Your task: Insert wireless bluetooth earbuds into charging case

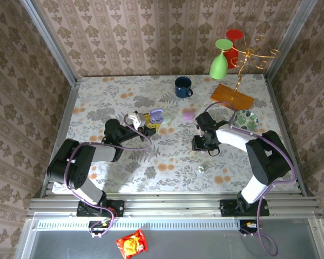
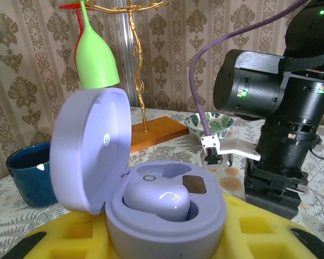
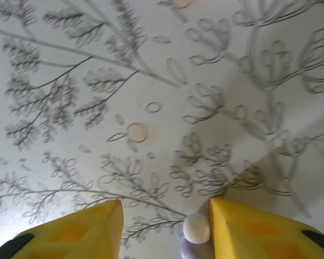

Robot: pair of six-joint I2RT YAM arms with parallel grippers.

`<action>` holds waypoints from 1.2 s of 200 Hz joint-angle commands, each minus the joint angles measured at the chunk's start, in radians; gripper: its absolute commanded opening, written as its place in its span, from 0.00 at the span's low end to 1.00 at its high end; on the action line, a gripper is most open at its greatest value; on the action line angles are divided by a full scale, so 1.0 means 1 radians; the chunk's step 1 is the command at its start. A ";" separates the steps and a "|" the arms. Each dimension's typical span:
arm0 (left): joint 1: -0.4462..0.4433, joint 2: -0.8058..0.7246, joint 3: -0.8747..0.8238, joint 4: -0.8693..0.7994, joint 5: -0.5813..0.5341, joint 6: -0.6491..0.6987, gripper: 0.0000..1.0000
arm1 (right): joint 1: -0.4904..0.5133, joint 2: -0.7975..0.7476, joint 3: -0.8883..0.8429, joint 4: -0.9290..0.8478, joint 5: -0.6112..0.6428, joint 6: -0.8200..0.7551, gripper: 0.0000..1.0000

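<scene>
**Square up on the loose bud before closing**

Centre the right jaws over the earbud (image 3: 197,229) first. At present part open, with that white-tipped bud low in the right wrist view, seemingly touching the yellow finger (image 3: 248,232) at lower right and well clear of the one at lower left. Shift toward the right of that frame before closing, so as to pinch from both sides and not flick the bud across the worktop (image 3: 151,81). Close gently: small, smooth and rounded, so likely to squirt out.

Once pinched, carry to the charging case (image 2: 167,216), gripped at the bottom centre of the left wrist view by the left jaws, pressed together on its base. Aim for the empty socket (image 2: 194,183) at the far side of the tray, behind the seated earbud (image 2: 157,198). Stay clear of the raised lid (image 2: 89,151) at the left. Match the bud's tilt to the socket before letting go.

Pose, in the overhead view: left arm (image 1: 75,162) folded low from the lower left, wrist reaching to the centre, case just above centre. Right arm (image 1: 262,156) bent in from the lower right, wrist turned down at right of centre, near the case but apart from it.
</scene>
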 commanded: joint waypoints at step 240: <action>0.021 -0.019 -0.004 0.028 0.039 0.004 0.35 | -0.060 -0.441 -0.451 0.392 -0.058 0.625 0.42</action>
